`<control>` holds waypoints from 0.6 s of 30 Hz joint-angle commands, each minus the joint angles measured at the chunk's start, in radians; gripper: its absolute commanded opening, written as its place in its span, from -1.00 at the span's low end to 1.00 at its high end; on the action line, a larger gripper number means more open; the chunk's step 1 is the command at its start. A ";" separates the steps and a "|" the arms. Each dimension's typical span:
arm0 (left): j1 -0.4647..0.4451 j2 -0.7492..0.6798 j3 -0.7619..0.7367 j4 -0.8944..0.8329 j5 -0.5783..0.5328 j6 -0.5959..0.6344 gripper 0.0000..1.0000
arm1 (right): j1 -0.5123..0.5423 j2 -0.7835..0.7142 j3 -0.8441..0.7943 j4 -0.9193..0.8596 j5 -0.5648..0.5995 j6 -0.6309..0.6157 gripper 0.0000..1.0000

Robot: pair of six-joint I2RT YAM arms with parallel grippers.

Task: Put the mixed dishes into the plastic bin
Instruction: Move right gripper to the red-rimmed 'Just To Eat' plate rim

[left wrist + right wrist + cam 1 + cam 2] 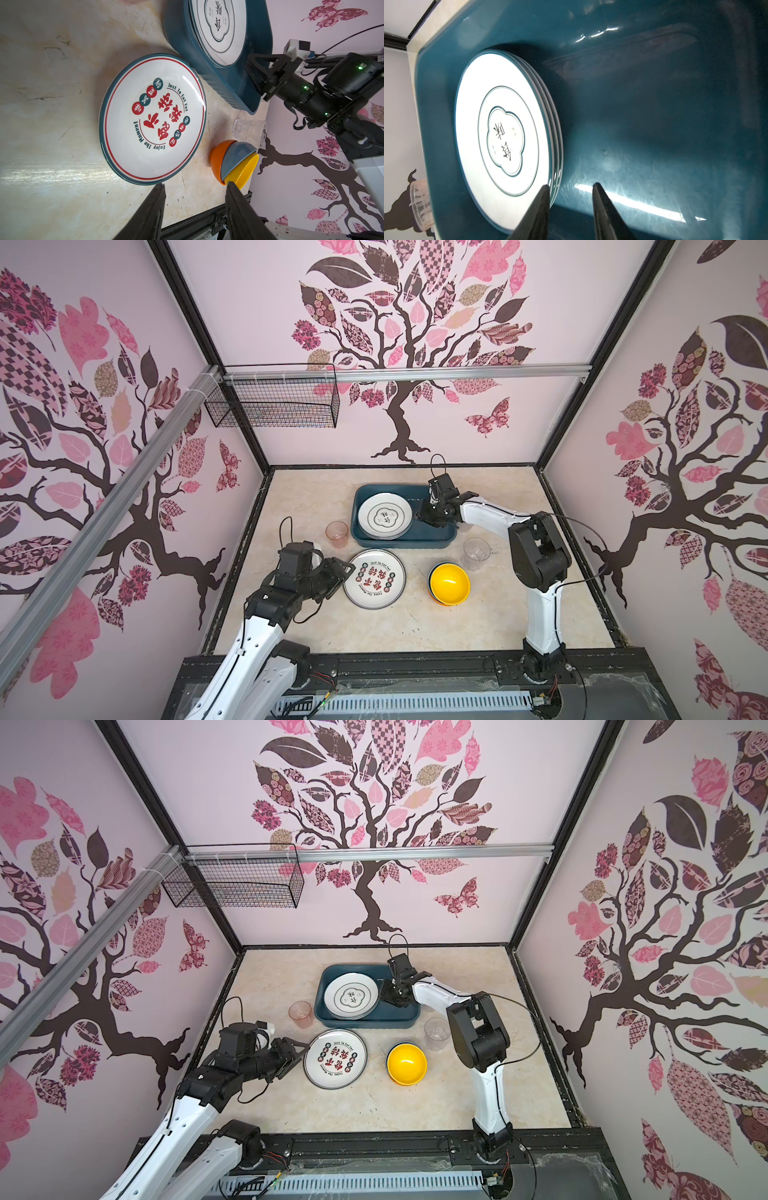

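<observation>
Your right gripper (570, 185) stands parted over the bin (401, 542) at centre frame (plates (384, 516) stacked inside), seemingly touching none; your left gripper (195, 184) gapes empty beside the red-lettered plate (375, 578), lower centre.

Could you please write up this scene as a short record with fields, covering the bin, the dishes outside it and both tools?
bin: teal plastic bin, toward the back wall
in bin: stack of white plates, in its left half as both top views show it
outside bin: red-lettered plate; nested bowls, yellow on top; pinkish cup, upright; clear cup, upright
left tool: open, empty, beside the red-lettered plate
right tool: open, empty, inside the bin at the stack's rim
</observation>
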 commanded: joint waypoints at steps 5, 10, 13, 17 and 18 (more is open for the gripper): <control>-0.002 0.044 -0.042 -0.032 -0.046 0.046 0.08 | 0.023 -0.224 -0.098 -0.011 -0.025 -0.041 -0.22; -0.002 0.078 -0.055 -0.034 -0.070 0.061 0.10 | 0.047 -0.349 -0.184 -0.010 -0.093 -0.073 -0.18; -0.002 0.101 -0.059 -0.041 -0.098 0.077 0.12 | 0.063 -0.397 -0.224 -0.022 -0.147 -0.092 -0.15; -0.002 0.145 -0.071 -0.023 -0.108 0.095 0.15 | 0.110 -0.436 -0.265 -0.050 -0.208 -0.117 -0.07; -0.003 0.155 -0.075 -0.018 -0.108 0.097 0.15 | 0.128 -0.443 -0.274 -0.057 -0.214 -0.125 -0.05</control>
